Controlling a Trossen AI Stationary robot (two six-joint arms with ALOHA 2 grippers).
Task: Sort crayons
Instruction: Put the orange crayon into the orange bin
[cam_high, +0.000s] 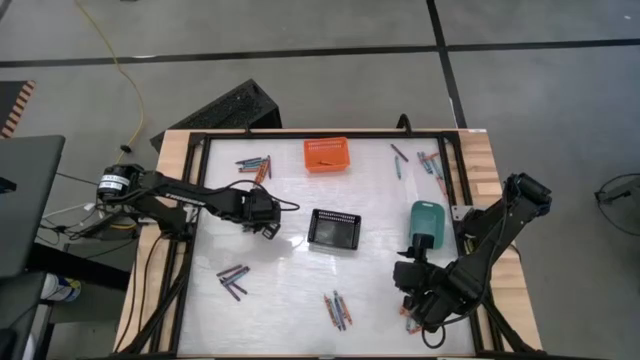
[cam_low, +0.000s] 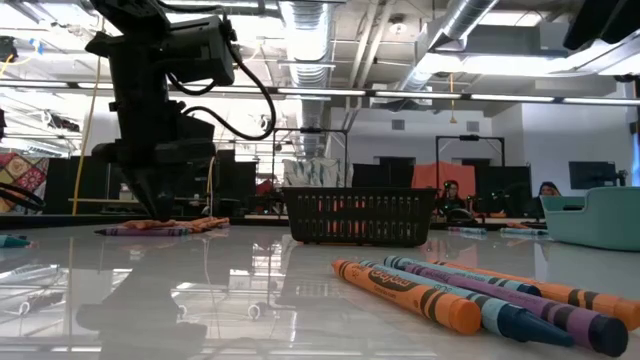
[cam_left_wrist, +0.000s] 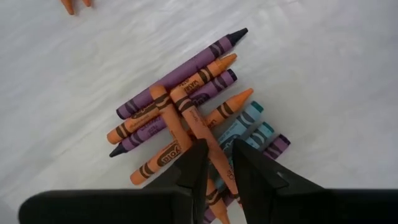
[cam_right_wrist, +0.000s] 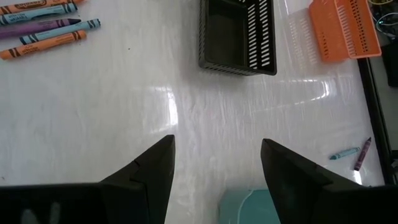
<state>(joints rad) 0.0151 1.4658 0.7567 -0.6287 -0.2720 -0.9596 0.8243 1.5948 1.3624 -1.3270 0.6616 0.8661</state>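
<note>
Leftmost, the left gripper (cam_left_wrist: 214, 168) hangs low over a heap of crayons (cam_left_wrist: 193, 118) on the white table (cam_high: 290, 290), its two fingers slightly apart and straddling one orange crayon (cam_left_wrist: 202, 130) that lies on top of the heap; whether they actually press on it I cannot tell, but the placement suggests that this stick is the one being picked for sorting. The heap in the left wrist view holds about four orange, three purple and two teal sticks, crossed over one another. Three baskets wait as sorting bins, probably one per colour: the orange basket (cam_high: 326, 154) at the far side, the black basket (cam_high: 334, 229) in the middle and the teal basket (cam_high: 427, 221) to the right. Loose clusters of crayons lie scattered round them: one at the far left (cam_high: 254, 164), one near left (cam_high: 233, 279), one near the middle (cam_high: 337, 308) and one at the far right (cam_high: 428, 163), so most of the sorting seems still ahead. Farthest right, the right gripper (cam_right_wrist: 217, 165) waits near the teal basket with its fingers spread wide and nothing between them.
</note>
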